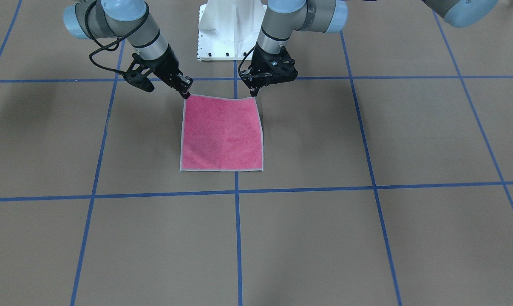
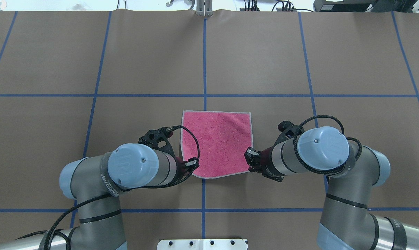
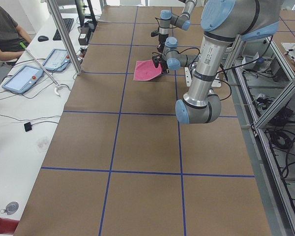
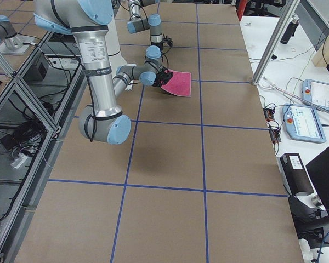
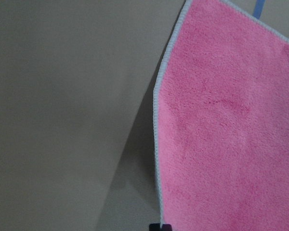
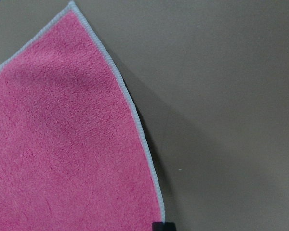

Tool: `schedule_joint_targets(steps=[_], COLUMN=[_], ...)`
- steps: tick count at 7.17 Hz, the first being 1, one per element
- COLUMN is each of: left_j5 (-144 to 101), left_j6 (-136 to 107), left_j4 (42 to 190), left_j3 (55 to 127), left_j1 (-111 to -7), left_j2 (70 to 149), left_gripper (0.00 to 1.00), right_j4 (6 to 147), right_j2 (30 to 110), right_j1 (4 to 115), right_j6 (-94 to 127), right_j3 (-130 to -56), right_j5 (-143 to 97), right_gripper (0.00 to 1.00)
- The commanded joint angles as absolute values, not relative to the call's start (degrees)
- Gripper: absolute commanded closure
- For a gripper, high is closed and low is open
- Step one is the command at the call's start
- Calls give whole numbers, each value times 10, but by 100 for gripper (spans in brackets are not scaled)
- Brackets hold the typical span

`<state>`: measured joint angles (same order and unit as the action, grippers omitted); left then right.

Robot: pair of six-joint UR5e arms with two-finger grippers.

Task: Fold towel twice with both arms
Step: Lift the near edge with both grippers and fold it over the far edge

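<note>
towel (image 1: 221,134) near edge pinched: left claw (image 1: 253,92), right claw (image 1: 186,94)

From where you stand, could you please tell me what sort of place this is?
Most likely a robotics lab. The table is papered brown with a blue tape grid, the left arm and right arm hold a pink towel on it, and a side bench holds control tablets and a keyboard.
</note>
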<state>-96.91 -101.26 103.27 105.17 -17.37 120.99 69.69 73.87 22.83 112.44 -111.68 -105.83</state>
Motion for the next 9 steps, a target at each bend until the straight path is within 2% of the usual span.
schedule_joint_targets(steps=[1, 6, 9], left_j5=[-969, -970, -970], left_j6=[-1013, -1013, -1008], left_j4=[1033, 1037, 1040], left_j3=[1050, 1026, 959], left_j1=[-181, -238, -259], left_j2=[1215, 1230, 1277], left_gripper=[100, 100, 100], right_j4=[697, 698, 694], right_j2=[732, 680, 649], right_j1=[235, 312, 343], right_j6=[1123, 1121, 1101], right_j3=[-1111, -1054, -1001], right_j5=[-1065, -1099, -1127], right_gripper=[100, 100, 100])
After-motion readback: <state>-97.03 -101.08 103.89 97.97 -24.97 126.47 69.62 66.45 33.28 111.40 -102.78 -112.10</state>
